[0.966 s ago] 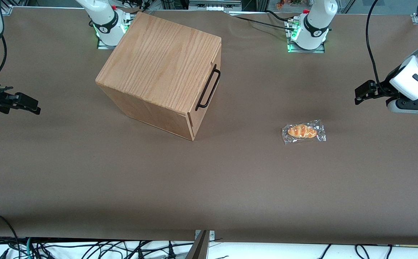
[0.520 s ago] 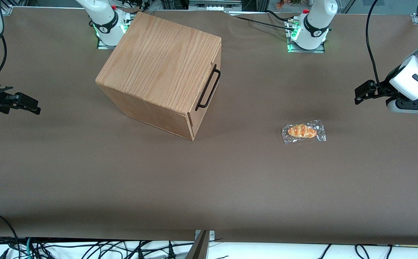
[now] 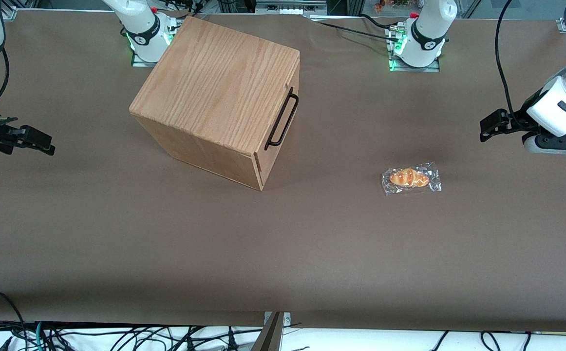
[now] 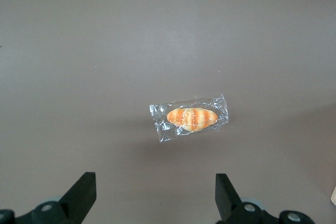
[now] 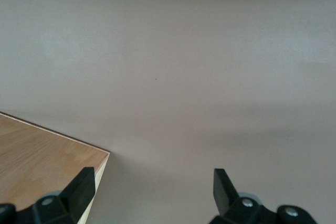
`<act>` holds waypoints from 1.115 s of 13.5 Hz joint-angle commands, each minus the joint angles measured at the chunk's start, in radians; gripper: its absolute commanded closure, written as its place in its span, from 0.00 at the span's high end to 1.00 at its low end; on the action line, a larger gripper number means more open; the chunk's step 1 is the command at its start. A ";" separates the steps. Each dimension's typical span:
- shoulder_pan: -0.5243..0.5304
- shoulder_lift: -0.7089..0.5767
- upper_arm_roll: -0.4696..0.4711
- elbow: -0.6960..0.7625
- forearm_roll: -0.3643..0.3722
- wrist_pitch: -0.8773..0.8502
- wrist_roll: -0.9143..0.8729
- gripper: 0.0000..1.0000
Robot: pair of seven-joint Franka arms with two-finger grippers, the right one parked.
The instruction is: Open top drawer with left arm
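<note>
I see the top drawer (image 3: 281,127) shut in its oak box (image 3: 217,92), bar handle (image 3: 282,120) facing the working arm's end of the tabletop (image 3: 283,253), where my hand (image 3: 488,127) hangs wide, well apart, above a wrapped bread roll (image 4: 191,118)
</note>
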 commanded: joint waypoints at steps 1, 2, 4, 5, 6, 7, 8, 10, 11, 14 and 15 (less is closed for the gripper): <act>-0.003 0.003 0.005 0.014 -0.016 -0.018 0.011 1.00; -0.003 0.003 0.005 0.012 -0.016 -0.018 0.011 1.00; -0.003 0.003 0.003 0.011 -0.016 -0.019 0.011 1.00; -0.003 0.003 0.003 0.011 -0.016 -0.019 0.011 1.00; -0.003 0.003 0.003 0.011 -0.016 -0.019 0.011 1.00; -0.003 0.003 0.002 0.012 -0.016 -0.021 0.010 1.00; -0.003 0.003 0.000 0.014 -0.016 -0.021 0.011 1.00; -0.008 0.009 -0.006 0.015 -0.023 -0.033 0.010 1.00; -0.014 0.015 -0.018 0.015 -0.024 -0.054 0.007 1.00; -0.020 0.053 -0.128 0.015 -0.026 -0.055 -0.033 1.00; -0.022 0.073 -0.182 0.015 -0.027 -0.048 -0.086 1.00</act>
